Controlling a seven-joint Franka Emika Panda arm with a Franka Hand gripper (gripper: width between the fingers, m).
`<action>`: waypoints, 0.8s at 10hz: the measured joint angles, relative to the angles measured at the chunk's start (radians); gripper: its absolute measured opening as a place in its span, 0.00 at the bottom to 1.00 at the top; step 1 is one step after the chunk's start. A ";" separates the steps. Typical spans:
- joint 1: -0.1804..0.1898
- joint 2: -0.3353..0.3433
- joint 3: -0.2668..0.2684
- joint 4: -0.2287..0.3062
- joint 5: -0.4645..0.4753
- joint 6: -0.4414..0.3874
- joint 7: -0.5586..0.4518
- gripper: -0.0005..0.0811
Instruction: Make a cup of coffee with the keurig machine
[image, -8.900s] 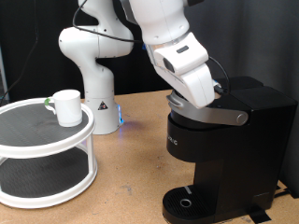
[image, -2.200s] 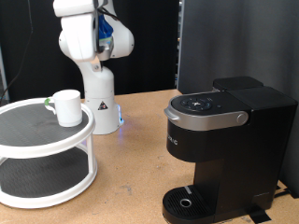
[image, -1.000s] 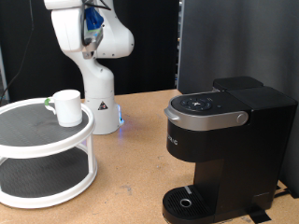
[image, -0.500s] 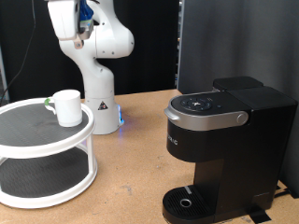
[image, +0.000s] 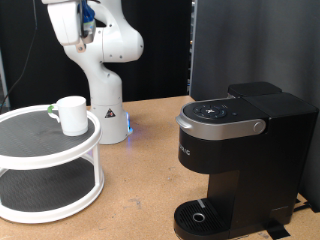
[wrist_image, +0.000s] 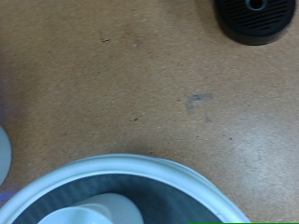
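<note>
**Lining up over the cup**

I can't see my gripper's fingers, so I cannot tell whether they're apart. The cup (image: 71, 114) sits on the white tiered stand (image: 30, 150), well apart from the keurig machine (image: 240, 150), lid down. I'd centre squarely above the cup's rim before descending.

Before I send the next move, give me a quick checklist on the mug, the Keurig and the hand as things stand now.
1. Cup upright on the top tier of the white two-tier stand: ok.
2. Cup clear of the arm, nothing touching it: ok.
3. Keurig machine lid closed: ok.
4. Drip tray free, no cup under the spout: ok.
5. Hand open or shut: cannot tell; its fingers show in neither view, the arm is high at the exterior view's top left.
6. Pod loaded: cannot tell, the lid hides the chamber.
</note>
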 joint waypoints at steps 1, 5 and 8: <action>-0.002 -0.003 -0.019 0.007 -0.017 -0.038 -0.040 0.01; -0.021 -0.034 -0.032 -0.015 -0.078 0.037 -0.046 0.01; -0.022 -0.048 -0.013 -0.058 -0.141 0.140 -0.041 0.01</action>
